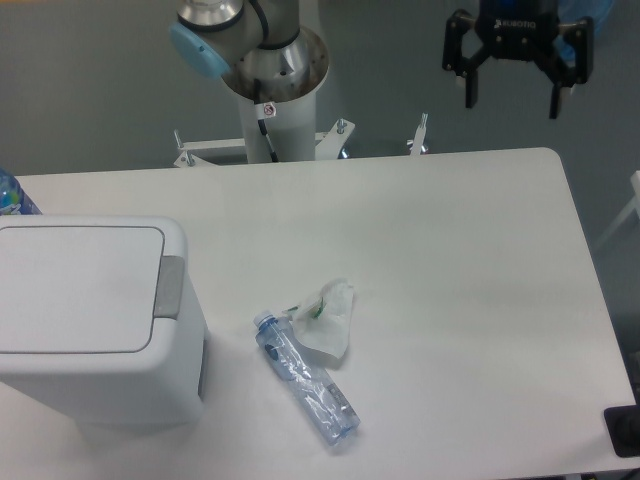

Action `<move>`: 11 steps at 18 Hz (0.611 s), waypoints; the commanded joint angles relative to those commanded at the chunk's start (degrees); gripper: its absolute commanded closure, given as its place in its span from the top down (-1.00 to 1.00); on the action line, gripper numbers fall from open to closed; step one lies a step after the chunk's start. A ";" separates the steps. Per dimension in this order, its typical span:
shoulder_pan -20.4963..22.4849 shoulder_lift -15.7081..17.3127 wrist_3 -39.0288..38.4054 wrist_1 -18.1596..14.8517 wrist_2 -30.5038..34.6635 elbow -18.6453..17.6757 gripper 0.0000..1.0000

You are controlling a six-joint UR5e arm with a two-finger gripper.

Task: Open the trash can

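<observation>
The trash can (95,320) is a large white boxy bin at the table's left front. Its flat lid (75,285) lies shut, with a grey push tab (168,287) on the lid's right edge. My gripper (512,98) hangs high at the upper right, beyond the table's far edge and far from the bin. Its two black fingers (469,85) stand apart, open, with nothing between them.
A crushed clear plastic bottle (305,380) lies right of the bin, beside a crumpled white wrapper (328,318). The arm's base column (272,100) stands behind the table's far edge. A blue bottle top (12,195) peeks in at the left. White table (450,280).
</observation>
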 joint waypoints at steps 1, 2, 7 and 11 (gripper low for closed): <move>0.00 0.00 0.17 0.00 0.09 0.00 1.00; -0.09 0.00 0.09 0.00 0.09 0.00 1.00; -0.61 0.00 -0.61 0.00 -0.87 0.00 1.00; -1.14 0.00 -7.45 0.00 -2.90 -0.18 1.00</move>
